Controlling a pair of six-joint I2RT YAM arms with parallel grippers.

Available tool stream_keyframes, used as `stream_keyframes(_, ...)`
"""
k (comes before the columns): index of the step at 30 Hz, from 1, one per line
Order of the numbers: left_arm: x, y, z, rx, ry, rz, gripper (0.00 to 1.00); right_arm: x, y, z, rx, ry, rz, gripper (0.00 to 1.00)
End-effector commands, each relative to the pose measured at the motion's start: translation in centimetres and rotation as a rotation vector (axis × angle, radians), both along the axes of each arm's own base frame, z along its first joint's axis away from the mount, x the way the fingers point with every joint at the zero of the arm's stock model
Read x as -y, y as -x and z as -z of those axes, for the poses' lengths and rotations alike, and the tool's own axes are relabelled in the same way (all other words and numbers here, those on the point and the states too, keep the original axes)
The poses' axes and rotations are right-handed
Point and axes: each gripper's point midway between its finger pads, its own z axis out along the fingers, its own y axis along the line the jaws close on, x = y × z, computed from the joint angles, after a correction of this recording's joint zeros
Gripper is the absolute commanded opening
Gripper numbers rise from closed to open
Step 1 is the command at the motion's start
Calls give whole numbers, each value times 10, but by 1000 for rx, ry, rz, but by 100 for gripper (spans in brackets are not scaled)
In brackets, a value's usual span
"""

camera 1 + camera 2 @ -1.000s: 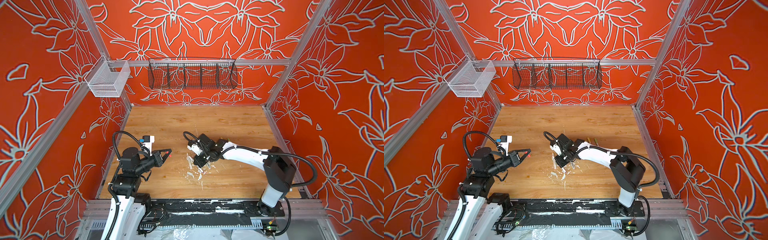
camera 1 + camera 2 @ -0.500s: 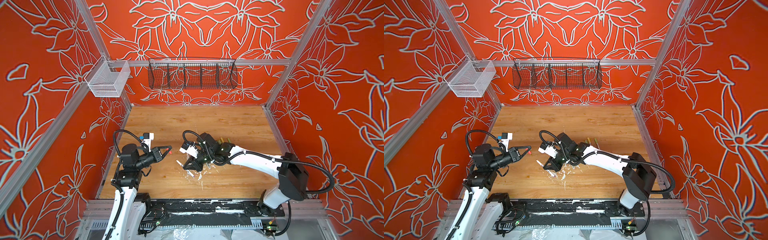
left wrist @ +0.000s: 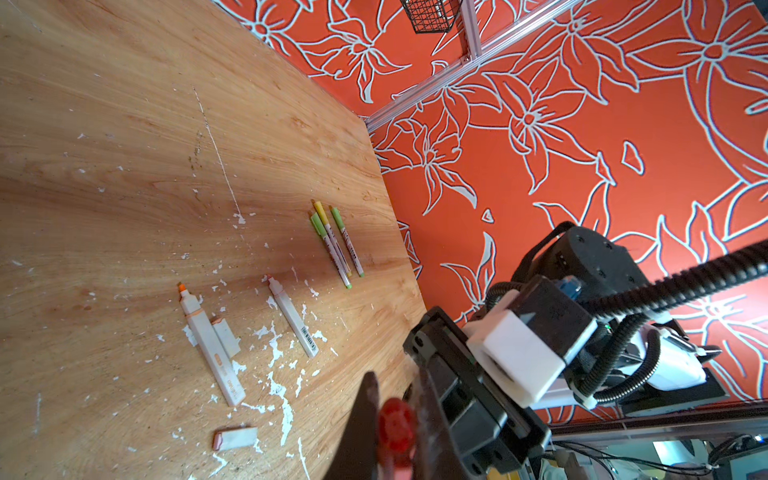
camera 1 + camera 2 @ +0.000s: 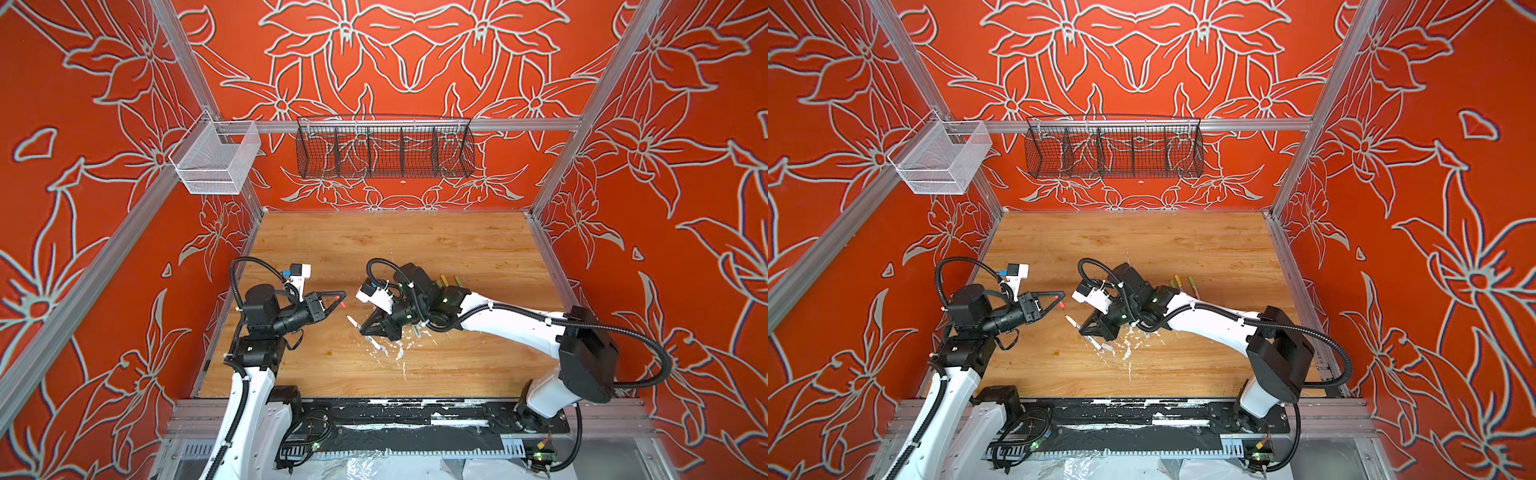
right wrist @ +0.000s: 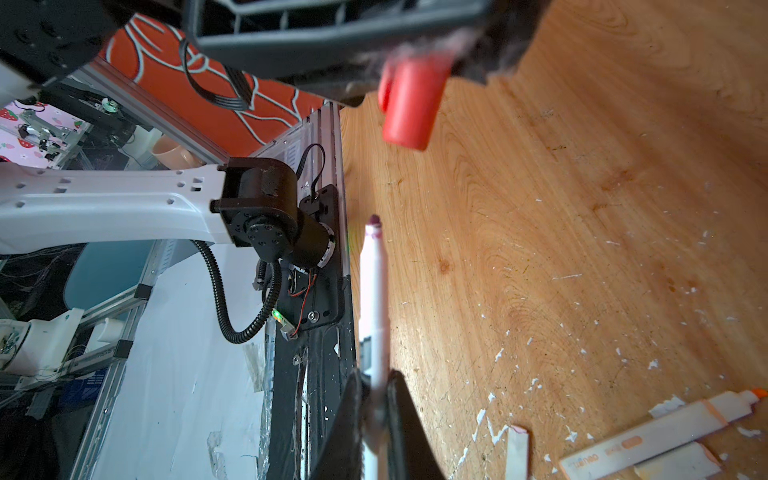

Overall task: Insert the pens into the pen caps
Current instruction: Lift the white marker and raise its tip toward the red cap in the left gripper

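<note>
Pen [image 5: 374, 291], white with a dark red tip, sits pinched between the closed fingers of the right gripper [image 5: 372, 382]. Its tip points toward a red cap [image 5: 411, 104], near it but with a clear gap between them. The cap is clamped in the left gripper [image 3: 395, 395], whose fingers are closed on its sides. In both top views the two grippers face each other over the front middle of the table [image 4: 415, 249], the left arm reaching in from the left and the right arm from the right. The table is pale wood with visible grain, marked by a thin white scratch and many white flecks [image 3: 274, 349] that are thickest below the right gripper. Two thick markers [image 3: 210, 345] lie flat among the flecks, one of them orange-tipped with a pale cap [image 3: 226, 338] touching its side. Another loose cap [image 3: 235, 439] lies apart from them. Three slim capped pens [image 3: 338, 245], with green and yellow caps, lie side by side behind the right arm. The walls [image 4: 415, 62] are orange-red with white flower outlines, held in an aluminium frame [image 4: 519, 124]. A black basket [image 4: 384, 147] of wire hangs on the back rail, and a white basket [image 4: 216, 164] of mesh hangs at the left corner.
</note>
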Motion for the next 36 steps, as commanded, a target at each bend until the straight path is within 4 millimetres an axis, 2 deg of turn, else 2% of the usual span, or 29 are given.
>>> stream_keyframes(1, 3, 2, -6, 31, 12, 29, 0, -2, -2, -15, 40, -39, 6, 6)
stream_keyframes(25, 0, -1, 1, 4, -6, 8, 0, -6, -16, -25, 83, -50, 50, 5)
stream_keyframes(36, 3, -1, 5, -11, -22, 13, 0, -8, -22, -23, 90, -48, 72, 5)
